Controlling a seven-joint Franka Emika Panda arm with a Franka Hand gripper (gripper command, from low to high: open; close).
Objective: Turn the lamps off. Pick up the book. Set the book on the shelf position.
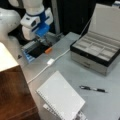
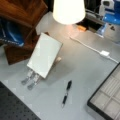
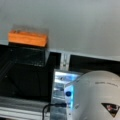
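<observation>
The grey surface (image 1: 75, 75) carries everything, and the book serves as the landmark. The dark reddish-brown wooden shelf (image 1: 13, 92) stands just beside the book, toward a front view's left; it, the shelf position, already holds a blue book. The grey compartmented box (image 1: 96, 51) sits well apart from the book, with its lid raised, probably to show its trays.

The lamp shade (image 2: 68, 10) glows bright above the book in a front view, so I judge the lamp not yet turned off. Its thin white cord (image 1: 40, 72) runs across the surface beyond the book, with the small white switch (image 1: 50, 61) lying on it, untouched.

The book (image 1: 61, 96) leans tilted on a perforated metal stand (image 2: 31, 78), likely so an edge can be gripped. A black pen (image 1: 93, 89) lies flat near it.

The end effector (image 1: 43, 37) hangs well apart from the book, at the back of the surface over a small orange block (image 3: 27, 38). Whether its jaws are wide or narrow I cannot tell; it appears to hold nothing.
</observation>
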